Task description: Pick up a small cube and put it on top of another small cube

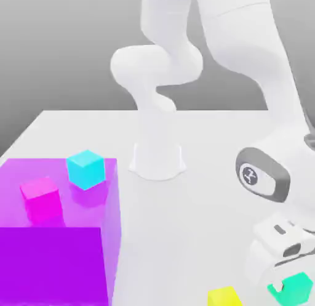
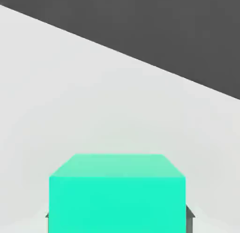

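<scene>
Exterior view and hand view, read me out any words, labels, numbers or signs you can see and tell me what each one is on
No readable text in either view.
Round emblem on the arm's grey joint cap: a small mark, too small to read.
Green cube, yellow cube, cyan cube, pink cube, purple block: plain faces, no lettering.

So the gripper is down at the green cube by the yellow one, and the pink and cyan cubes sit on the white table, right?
Not quite. In the exterior view the pink cube and cyan cube sit on the big purple block, not the white table. The gripper is indeed at the green cube, beside the yellow cube.
</scene>
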